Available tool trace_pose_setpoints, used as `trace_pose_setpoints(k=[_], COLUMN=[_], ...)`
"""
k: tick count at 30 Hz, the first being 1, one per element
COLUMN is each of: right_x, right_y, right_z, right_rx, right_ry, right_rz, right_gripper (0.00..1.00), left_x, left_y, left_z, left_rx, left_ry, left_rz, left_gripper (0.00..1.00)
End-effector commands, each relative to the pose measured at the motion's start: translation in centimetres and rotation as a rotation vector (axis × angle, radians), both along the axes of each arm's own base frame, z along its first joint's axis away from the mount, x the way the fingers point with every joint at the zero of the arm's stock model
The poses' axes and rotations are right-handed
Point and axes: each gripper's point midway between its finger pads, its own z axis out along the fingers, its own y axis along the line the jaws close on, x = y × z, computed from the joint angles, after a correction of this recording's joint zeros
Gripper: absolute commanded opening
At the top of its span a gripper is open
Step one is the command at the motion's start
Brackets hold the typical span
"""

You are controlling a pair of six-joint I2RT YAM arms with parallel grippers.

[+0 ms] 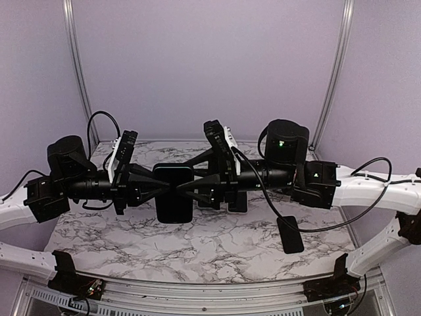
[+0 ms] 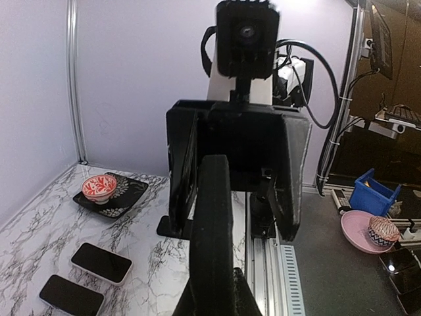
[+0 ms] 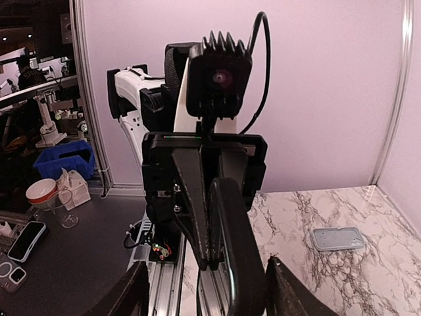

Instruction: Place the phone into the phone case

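A black phone case (image 1: 174, 197) hangs above the middle of the table, held upright between the two arms. My left gripper (image 1: 164, 186) is shut on its left edge. In the left wrist view the case (image 2: 214, 224) stands edge-on out of my left gripper (image 2: 212, 293). My right gripper (image 1: 187, 181) is open, its fingers wide on either side of the case and apart from it. In the right wrist view the case (image 3: 240, 250) shows a thin shiny rim between the spread fingers of my right gripper (image 3: 205, 280). Whether the phone sits inside it, I cannot tell.
A black phone (image 1: 290, 234) lies flat at the right front of the marble table (image 1: 197, 250). Two more phones (image 2: 102, 262) (image 2: 71, 295) and a dark plate (image 2: 128, 196) with a red bowl (image 2: 99, 187) lie beyond. A grey case (image 3: 337, 238) lies on the marble.
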Motion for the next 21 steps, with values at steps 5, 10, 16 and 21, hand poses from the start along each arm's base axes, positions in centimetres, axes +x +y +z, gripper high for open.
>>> trace_pose_setpoints(k=[5,10,16,21], right_x=[-0.1,0.0,0.4,1.4], right_y=[-0.7,-0.2,0.2,0.6], right_z=[4.1,3.2,2.9,2.1], right_rx=[0.068,0.028,0.02,-0.014], right_ry=[-0.096,-0.076,-0.067,-0.055], right_rz=[-0.016,-0.008,-0.018,-0.064], right_gripper=[0.43,0.45,0.4,0.49], left_x=[0.0,0.0,-0.2,-0.3], left_y=[0.8,0.7,0.6,0.6], left_z=[1.4,1.4,1.3,1.6], left_rx=[-0.041,-0.04,-0.038,-0.043], left_ry=[-0.074,-0.073,-0.07,-0.074], left_rz=[0.03,0.029,0.019,0.01], left_gripper=[0.0,0.0,0.0,0.0])
